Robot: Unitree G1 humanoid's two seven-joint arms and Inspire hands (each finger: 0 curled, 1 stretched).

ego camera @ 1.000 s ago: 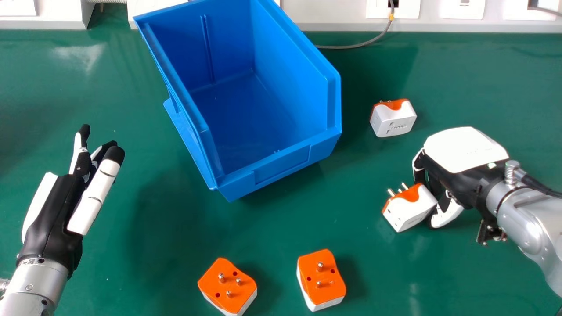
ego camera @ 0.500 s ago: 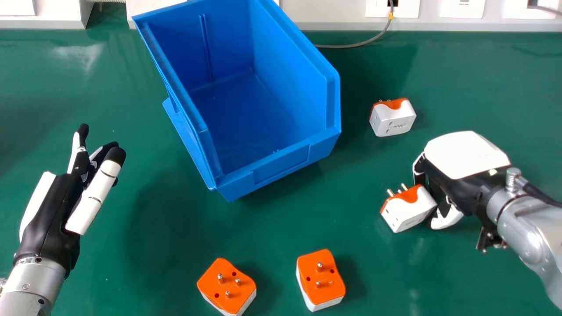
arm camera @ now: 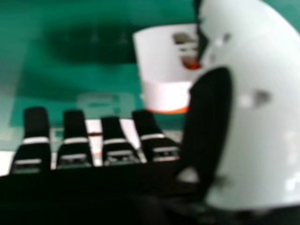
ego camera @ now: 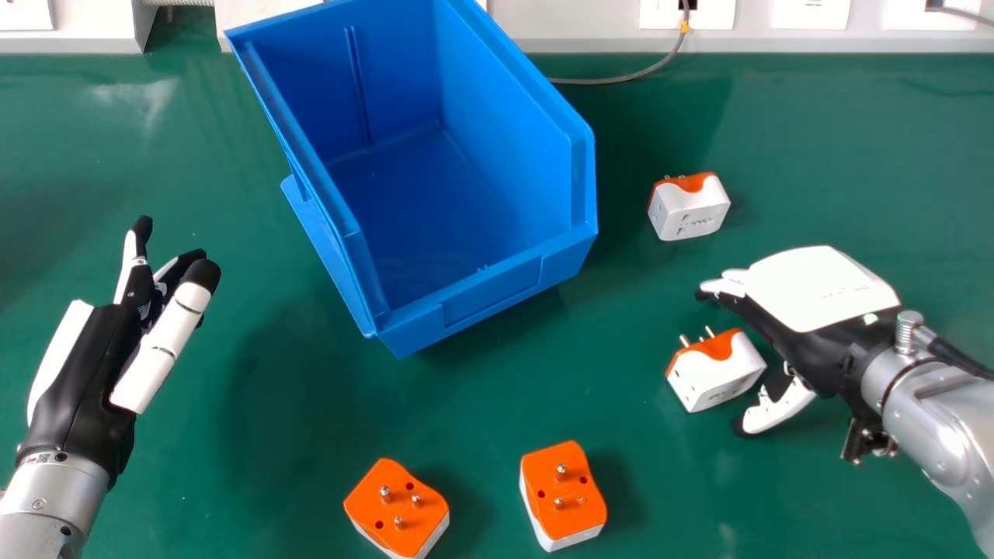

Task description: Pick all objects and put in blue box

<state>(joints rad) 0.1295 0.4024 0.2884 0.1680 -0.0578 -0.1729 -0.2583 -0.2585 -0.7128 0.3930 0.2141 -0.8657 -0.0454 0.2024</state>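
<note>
In the head view my right hand (ego camera: pixel 808 310) is open at the right, its fingers straightened and its thumb apart from them. An orange and white adapter (ego camera: pixel 716 373) lies on the table just beside that thumb. The right hand view has the white adapter (arm camera: pixel 164 70) between my right hand's fingers (arm camera: pixel 112 140) and thumb, not gripped. A second adapter (ego camera: pixel 689 210) rests right of the blue box (ego camera: pixel 489 287). Two more, one (ego camera: pixel 397 505) and another (ego camera: pixel 563 493), lie pins up near the front edge. My left hand (ego camera: pixel 85 373) stays open at the left.
A grey cable (ego camera: pixel 621 79) runs across the table behind the box. White wall sockets (ego camera: pixel 811 12) line the back edge. Green table surface (ego camera: pixel 256 404) lies between my left hand and the adapters in front of the box.
My right hand's fingers, earlier curled down by the nearest adapter, have straightened, and its thumb has swung away from it. The whole scene has shifted slightly leftward in the head view.
</note>
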